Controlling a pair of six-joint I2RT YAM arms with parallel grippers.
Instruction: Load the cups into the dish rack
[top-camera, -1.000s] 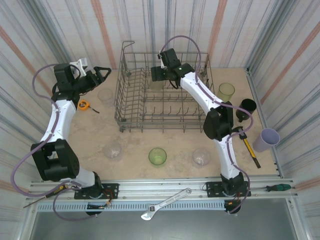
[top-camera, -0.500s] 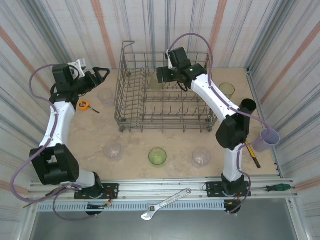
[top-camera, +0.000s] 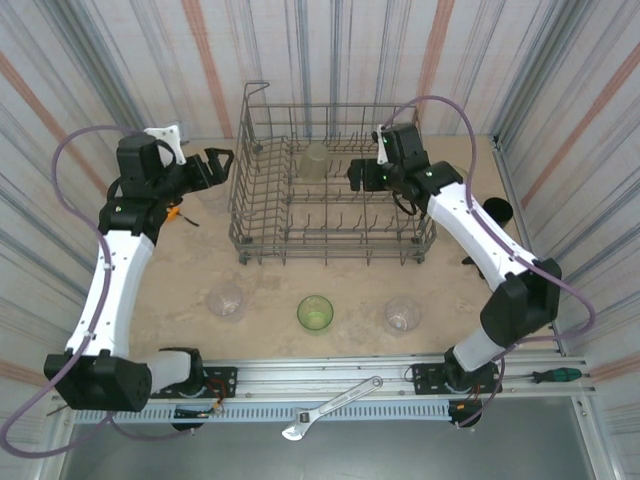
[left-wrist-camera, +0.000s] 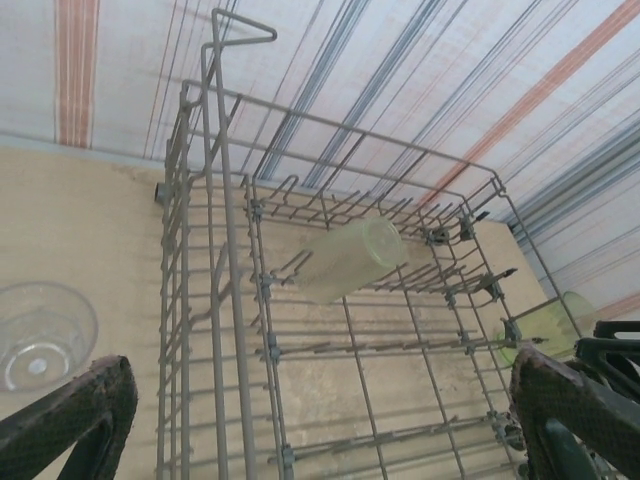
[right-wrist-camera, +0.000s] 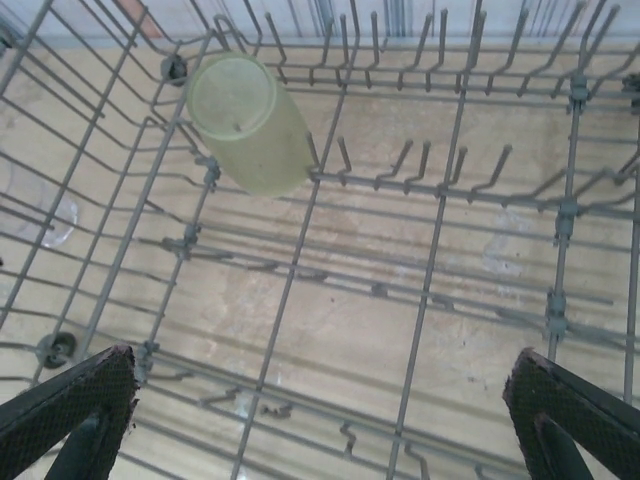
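The right gripper (right-wrist-camera: 320, 415) hangs over the dish rack (right-wrist-camera: 440, 193), jaws spread wide and empty. A yellow-green cup (right-wrist-camera: 245, 122) lies tilted on the tines ahead of its left jaw. The left gripper (left-wrist-camera: 320, 420) is spread too, with a clear cup (left-wrist-camera: 40, 335) just beyond its left jaw.

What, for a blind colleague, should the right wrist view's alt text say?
A pale yellow-green cup lies tilted on tines inside the grey wire dish rack, upper left. The open right tool frames the bottom corners; beige tabletop shows through.
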